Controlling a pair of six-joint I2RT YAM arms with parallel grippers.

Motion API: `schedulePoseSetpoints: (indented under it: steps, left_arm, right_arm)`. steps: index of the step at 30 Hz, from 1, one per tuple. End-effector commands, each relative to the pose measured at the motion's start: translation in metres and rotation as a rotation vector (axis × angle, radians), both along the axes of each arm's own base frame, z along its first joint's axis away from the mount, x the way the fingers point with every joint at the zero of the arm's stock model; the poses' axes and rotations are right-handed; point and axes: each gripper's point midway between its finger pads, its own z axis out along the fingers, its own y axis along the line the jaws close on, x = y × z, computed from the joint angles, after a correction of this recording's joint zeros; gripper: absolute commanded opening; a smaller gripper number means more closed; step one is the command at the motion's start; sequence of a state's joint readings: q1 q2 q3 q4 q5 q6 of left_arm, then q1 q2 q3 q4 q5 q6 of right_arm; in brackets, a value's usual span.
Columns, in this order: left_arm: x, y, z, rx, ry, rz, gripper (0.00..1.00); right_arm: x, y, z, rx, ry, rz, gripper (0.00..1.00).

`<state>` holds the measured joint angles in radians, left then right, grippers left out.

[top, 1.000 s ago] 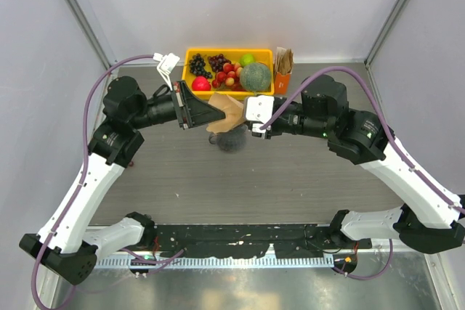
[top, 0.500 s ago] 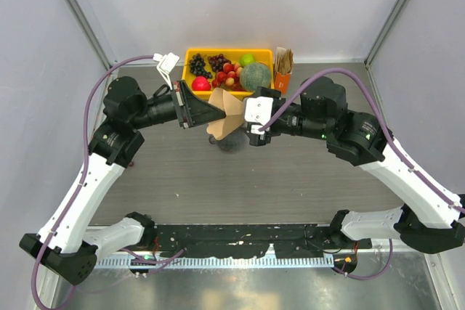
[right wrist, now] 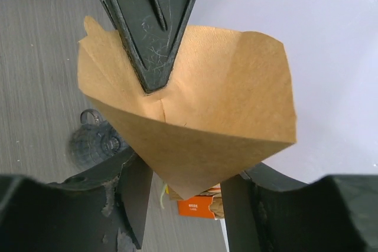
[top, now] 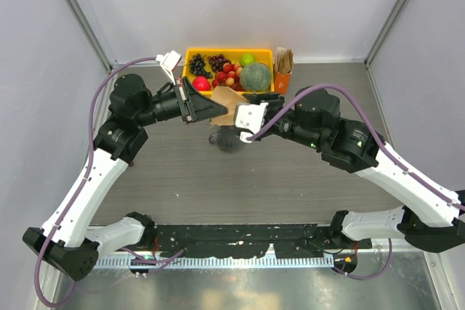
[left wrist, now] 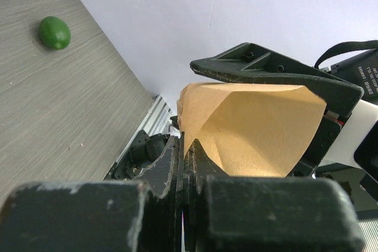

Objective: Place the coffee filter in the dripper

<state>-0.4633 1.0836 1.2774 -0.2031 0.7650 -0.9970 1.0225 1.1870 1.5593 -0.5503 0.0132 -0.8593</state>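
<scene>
Left claw (left wrist: 186, 149) pinches coffee filter (left wrist: 254, 128) midair; right claw (right wrist: 186, 181) straddles it

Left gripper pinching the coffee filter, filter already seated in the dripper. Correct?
Not seated. The left gripper does pinch the coffee filter, but the filter hangs in the air; the dripper stands on the table without it. The right wrist view shows this.

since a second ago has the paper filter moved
Yes: the filter has shifted back toward the yellow fruit tray, and in the top view it now overlaps the tray's front edge.
</scene>
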Motion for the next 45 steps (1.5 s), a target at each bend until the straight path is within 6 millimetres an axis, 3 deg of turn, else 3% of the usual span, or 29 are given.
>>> schedulePoseSetpoints:
  steps: [1, 6, 10, 12, 16, 18, 21, 26, 30, 36, 45]
  left_arm:
    - [-0.001, 0.002, 0.011, -0.027, -0.025, 0.004, 0.02]
    - [-0.004, 0.001, 0.017, -0.038, -0.07, -0.01, 0.21]
    - [-0.009, 0.005, 0.023, -0.032, -0.153, -0.018, 0.46]
    - [-0.014, 0.009, 0.028, -0.031, -0.205, -0.024, 0.53]
    - [-0.023, 0.027, 0.051, -0.007, -0.435, -0.029, 0.79]
    - [-0.032, 0.041, 0.068, 0.015, -0.596, -0.05, 0.99]
    - [-0.038, 0.062, 0.08, 0.057, -0.739, -0.071, 0.99]
    - [-0.061, 0.072, 0.051, 0.13, -0.893, -0.243, 0.99]
    - [-0.062, 0.074, 0.043, 0.177, -1.053, -0.192, 0.99]
    - [-0.057, 0.062, 0.037, 0.205, -1.044, -0.175, 0.99]
    - [-0.064, 0.037, 0.021, 0.289, -1.1, -0.194, 0.99]
  right_arm:
    - [0.006, -0.004, 0.021, 0.03, -0.078, -0.038, 0.49]
    - [0.0, -0.003, 0.017, 0.011, -0.066, -0.003, 0.45]
    - [-0.009, 0.0, 0.015, 0.007, -0.036, 0.048, 0.37]
    - [-0.015, 0.0, 0.015, 0.005, -0.01, 0.074, 0.34]
    - [-0.024, -0.001, 0.011, -0.004, 0.056, 0.105, 0.27]
    - [-0.028, -0.002, 0.011, 0.003, 0.086, 0.116, 0.24]
    - [-0.038, 0.0, 0.014, 0.036, 0.148, 0.157, 0.21]
    - [-0.068, 0.006, 0.029, 0.122, 0.323, 0.29, 0.18]
    - [-0.088, 0.01, 0.037, 0.161, 0.407, 0.372, 0.15]
    - [-0.098, 0.012, 0.039, 0.178, 0.451, 0.411, 0.05]
    - [-0.102, 0.014, 0.035, 0.195, 0.525, 0.416, 0.07]
